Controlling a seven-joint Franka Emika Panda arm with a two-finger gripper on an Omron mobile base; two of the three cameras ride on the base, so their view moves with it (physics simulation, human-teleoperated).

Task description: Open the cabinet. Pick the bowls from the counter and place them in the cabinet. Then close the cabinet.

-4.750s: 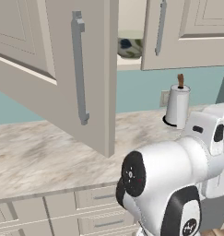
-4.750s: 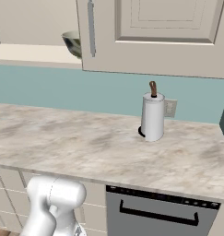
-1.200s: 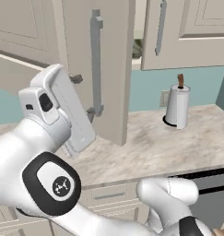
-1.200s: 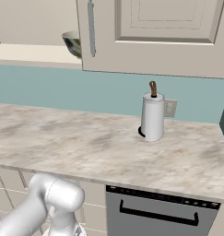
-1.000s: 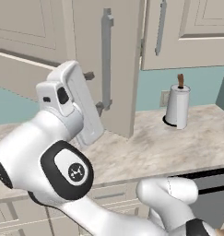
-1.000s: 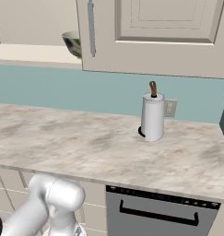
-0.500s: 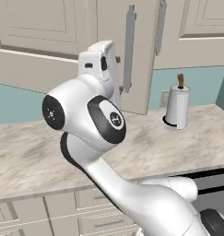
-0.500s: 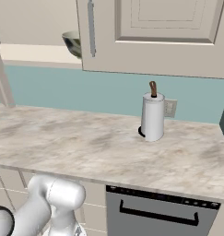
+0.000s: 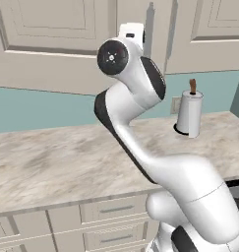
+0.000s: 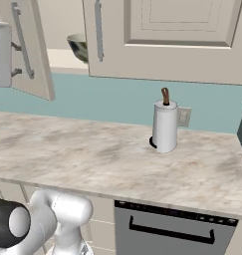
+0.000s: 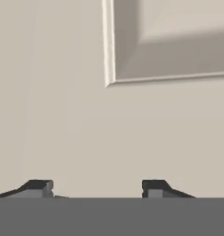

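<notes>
Hand view: pincer (image 11: 97,186) faces a beige cabinet door (image 11: 62,115) close up, its tips spread wide with nothing between them and the corner of the raised panel above them. Right base view: the hand sits at the far left, against the partly open door (image 10: 28,50) by its grey handle (image 10: 22,37); to its right a floral bowl (image 10: 78,46) rests on the shelf inside the cabinet, just left of the shut door (image 10: 167,37). The tabletop (image 10: 102,154) lies well below the pincer, carrying a paper towel roll (image 10: 165,127) off to its right.
</notes>
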